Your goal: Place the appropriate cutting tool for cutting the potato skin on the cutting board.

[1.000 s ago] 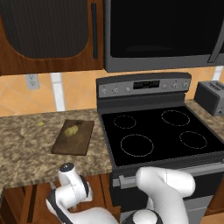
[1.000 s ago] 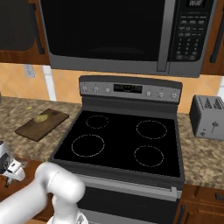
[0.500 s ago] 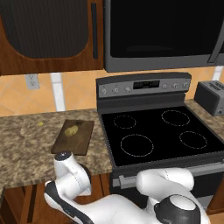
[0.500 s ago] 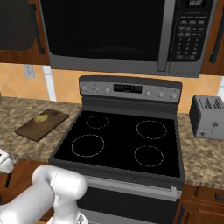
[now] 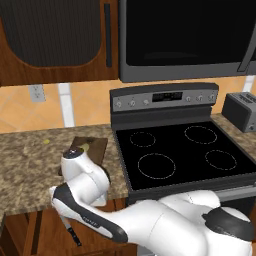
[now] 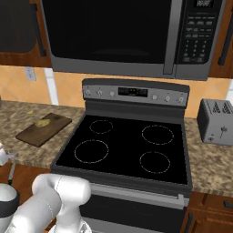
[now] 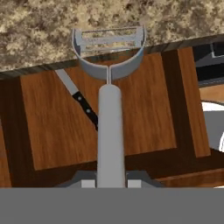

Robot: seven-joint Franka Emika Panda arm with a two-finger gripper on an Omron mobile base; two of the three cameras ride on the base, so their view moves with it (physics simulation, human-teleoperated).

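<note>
In the hand view my gripper (image 7: 109, 180) is shut on the peeler (image 7: 109, 127). Its light-grey handle runs up the middle, and its rounded head (image 7: 108, 48) reaches over the edge of the granite counter (image 7: 52, 26). The dark-brown cutting board (image 5: 98, 146) lies on the counter left of the stove, with the yellowish potato (image 5: 85, 147) on it. From the right base the board (image 6: 36, 135) and potato (image 6: 43, 123) show plainly. My white arm (image 5: 82, 175) stands in front of the counter, just below the board.
A knife (image 7: 81, 103) with a silver blade and black handle lies in the open wooden drawer, also the knife (image 5: 70, 231) under my arm. A tiny yellow speck (image 5: 46, 141) lies left of the board. Stove (image 5: 180, 155) and toaster (image 6: 217, 122) are to the right.
My arm has risen along the cabinet front, its upper joint now level with the counter near the board. Board and potato have not moved.
</note>
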